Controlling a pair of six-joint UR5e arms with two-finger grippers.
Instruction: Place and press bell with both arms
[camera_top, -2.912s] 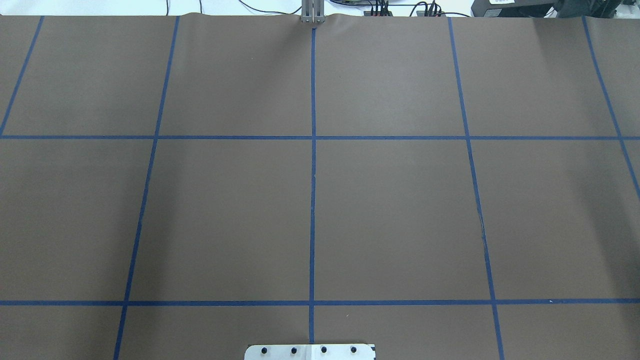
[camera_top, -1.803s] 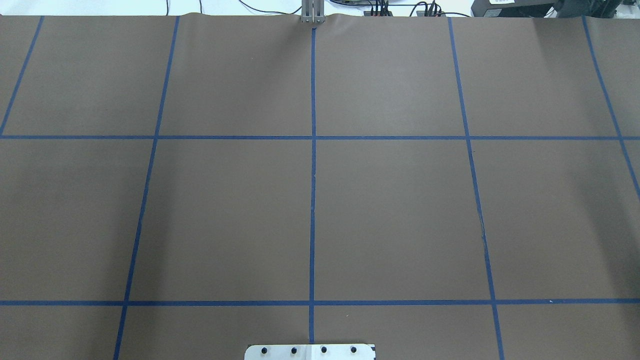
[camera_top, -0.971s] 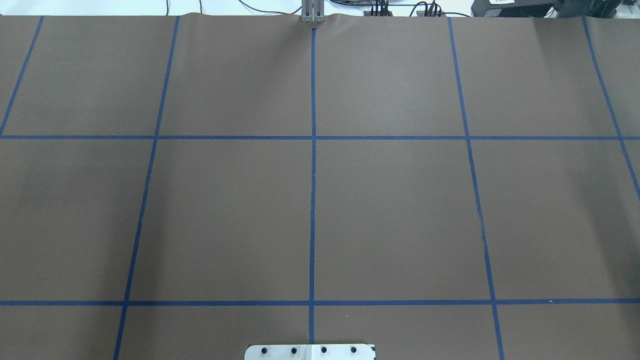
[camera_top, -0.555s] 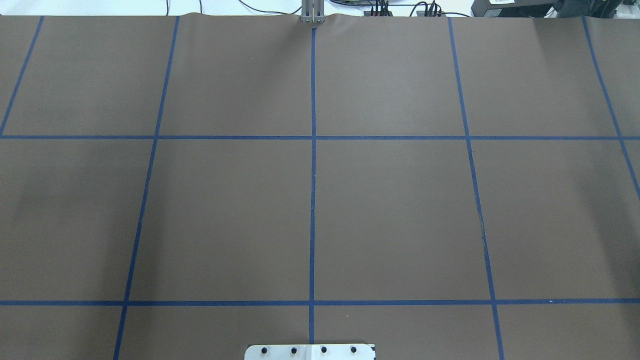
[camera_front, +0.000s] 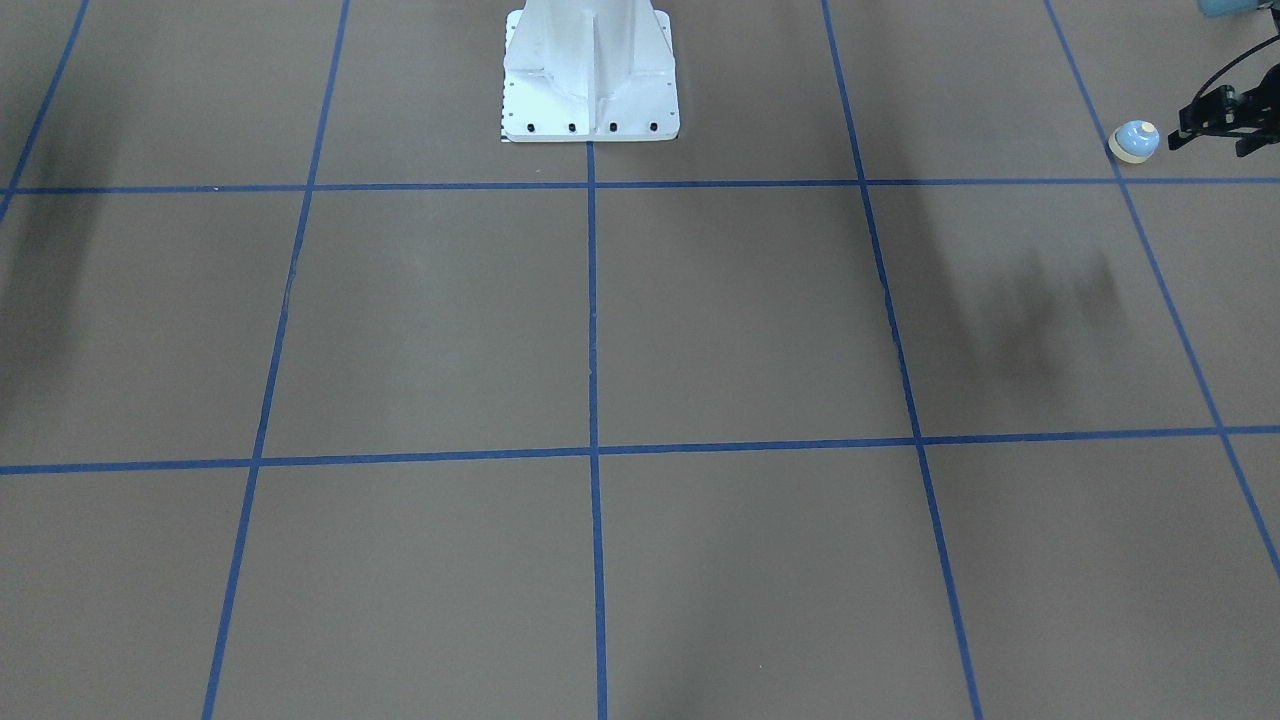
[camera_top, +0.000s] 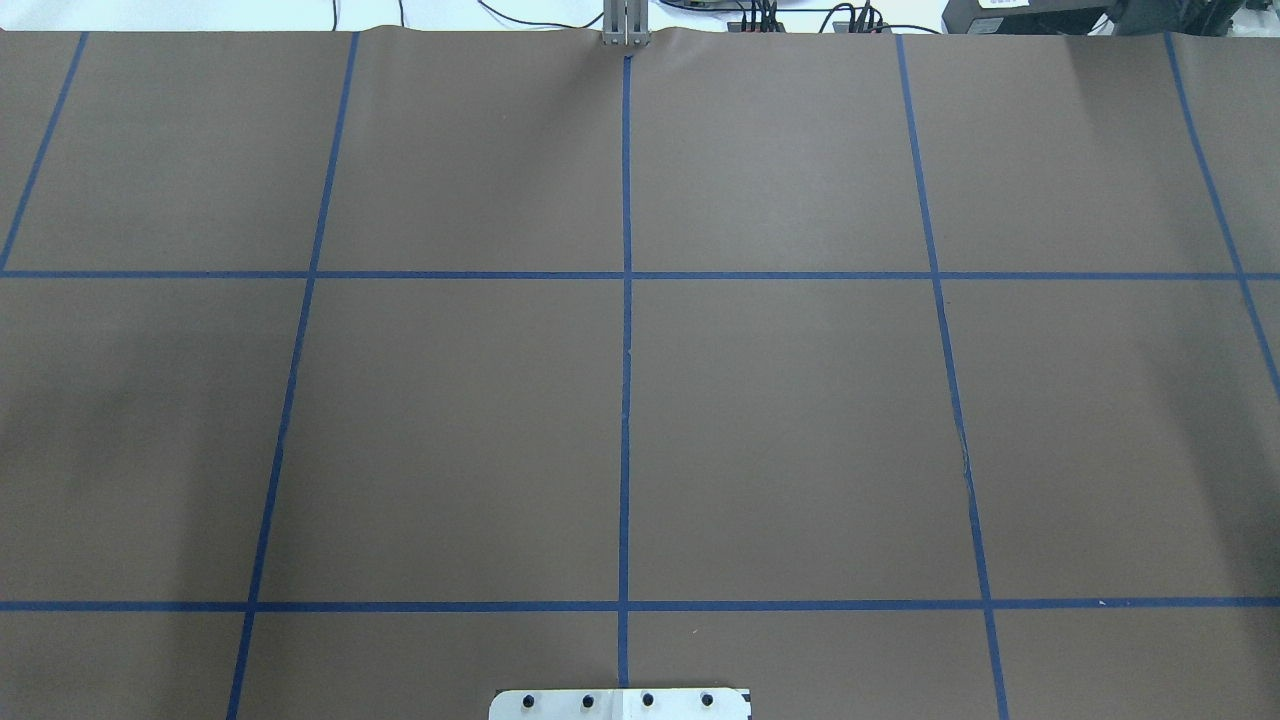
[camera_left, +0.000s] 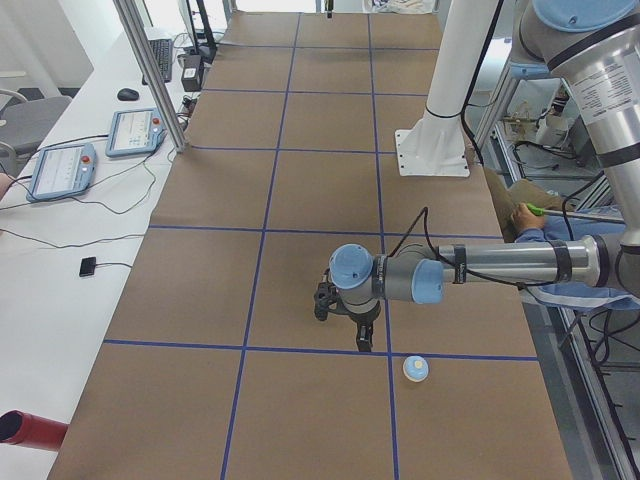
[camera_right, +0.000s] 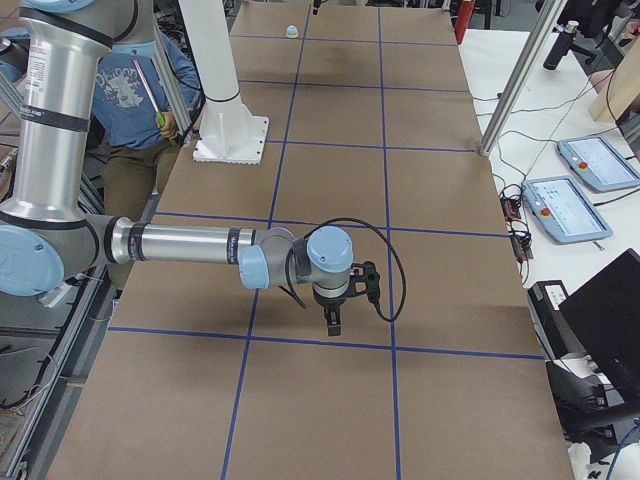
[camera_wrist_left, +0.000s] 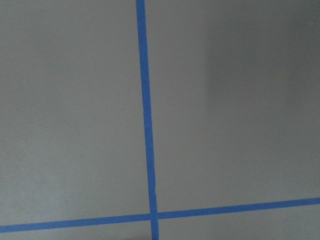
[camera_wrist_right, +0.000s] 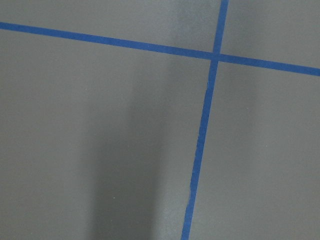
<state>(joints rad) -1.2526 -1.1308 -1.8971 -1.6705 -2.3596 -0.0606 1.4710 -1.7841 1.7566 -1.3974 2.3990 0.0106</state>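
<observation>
The brown paper counter (camera_front: 700, 320) with blue tape lines is lying under my grey-silver tubular left arm (camera_left: 500, 265) and right arm (camera_right: 180, 243). My black left pincer (camera_front: 1215, 125) and right pincer (camera_right: 334, 322) are hovering; both are fully open. The small light-blue dome bell (camera_front: 1134, 142) is sitting upper right in the front-facing view, just beside the left pincer.

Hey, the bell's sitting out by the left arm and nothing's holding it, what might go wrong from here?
One: the bell is small and domed, and the left gripper hangs close beside it without touching; an approach slightly off may nudge or slide it instead of gripping it. Two: the bell shows in neither wrist view nor the overhead view, so lining up on it may be harder.
</observation>
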